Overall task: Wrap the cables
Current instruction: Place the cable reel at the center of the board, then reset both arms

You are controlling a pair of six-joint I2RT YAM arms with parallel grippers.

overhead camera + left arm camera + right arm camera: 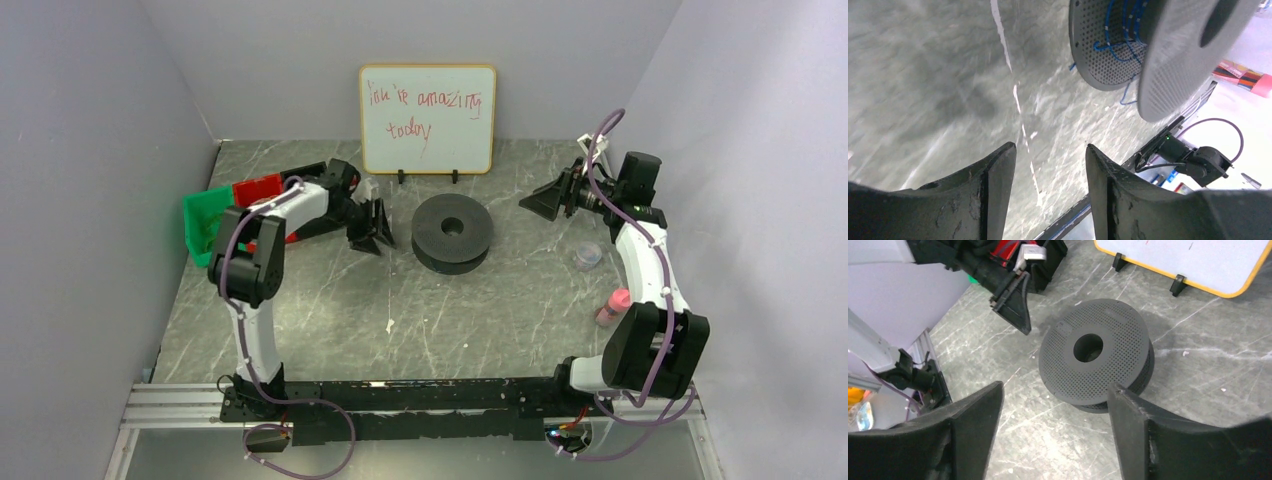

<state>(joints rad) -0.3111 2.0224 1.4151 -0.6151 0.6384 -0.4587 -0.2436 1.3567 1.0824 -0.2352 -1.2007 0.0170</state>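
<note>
Left jaws hang released, empty; just ahead, the blue cable (1125, 25) lies mostly wound on the spool (1168, 65), some loops straggling loose, likely left to tuck in. Right jaws, also released, face the spool, apart.

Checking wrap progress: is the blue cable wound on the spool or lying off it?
Mostly on: the cable runs between the flanges of the spool; a few loops poke past its rim.
</note>
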